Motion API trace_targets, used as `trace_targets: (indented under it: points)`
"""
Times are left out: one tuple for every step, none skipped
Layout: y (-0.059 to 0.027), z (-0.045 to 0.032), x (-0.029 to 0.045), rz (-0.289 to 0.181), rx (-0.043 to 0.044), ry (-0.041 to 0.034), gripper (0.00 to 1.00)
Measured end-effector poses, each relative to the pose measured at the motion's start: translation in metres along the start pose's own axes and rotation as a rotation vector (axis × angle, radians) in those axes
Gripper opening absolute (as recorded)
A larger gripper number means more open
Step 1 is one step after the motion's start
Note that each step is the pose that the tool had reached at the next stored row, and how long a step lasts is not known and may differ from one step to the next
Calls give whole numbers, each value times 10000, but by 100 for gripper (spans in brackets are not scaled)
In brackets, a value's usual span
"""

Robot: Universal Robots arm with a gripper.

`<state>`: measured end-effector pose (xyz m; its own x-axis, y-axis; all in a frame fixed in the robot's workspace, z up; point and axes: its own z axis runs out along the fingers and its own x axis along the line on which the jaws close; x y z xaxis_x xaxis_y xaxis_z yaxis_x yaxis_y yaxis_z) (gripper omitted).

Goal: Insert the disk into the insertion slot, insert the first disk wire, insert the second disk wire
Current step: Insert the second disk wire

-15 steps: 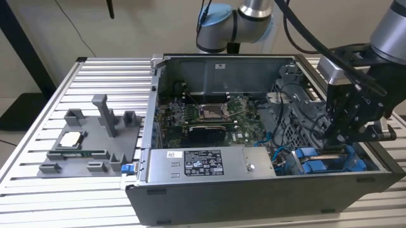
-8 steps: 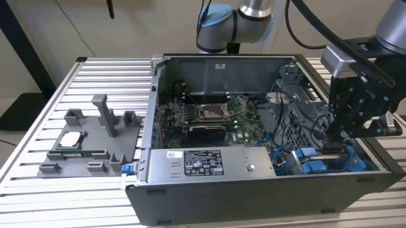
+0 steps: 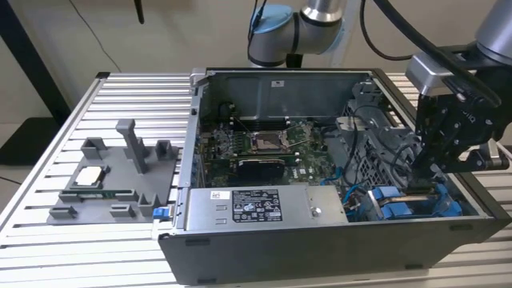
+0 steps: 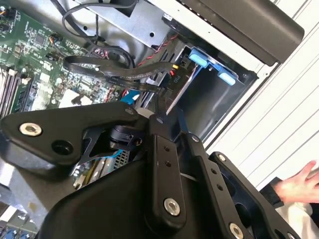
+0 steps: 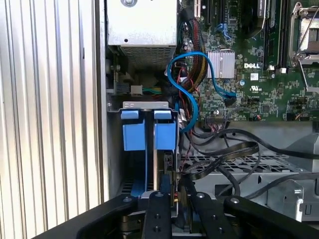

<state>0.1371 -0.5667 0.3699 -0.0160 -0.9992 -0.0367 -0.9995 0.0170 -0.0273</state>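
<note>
Your hand (image 5: 172,211) sits low in the case corner, fingers slightly open by a black wire (image 5: 219,164) (thin, flat) at the disk (image 5: 167,169), which stands in the insertion slot (image 5: 148,129); beyond lies the green motherboard (image 5: 259,74)

disk (image 5: 164,164): silver-grey drive standing on edge in its blue carrier bracket, sunk into the bay; blue tabs at its outer end.
insertion slot (image 3: 416,204): dark grey metal bay with bright blue rails, at about 4 o'clock inside the open case in the exterior view, near the front corner.
wires: whether they are plugged in cannot be told.
</note>
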Motion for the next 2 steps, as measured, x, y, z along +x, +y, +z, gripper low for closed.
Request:
trace_targets:
  points:
    - [0,0,0,0,0,0,24]
    - [0,0,0,0,0,-1,24]
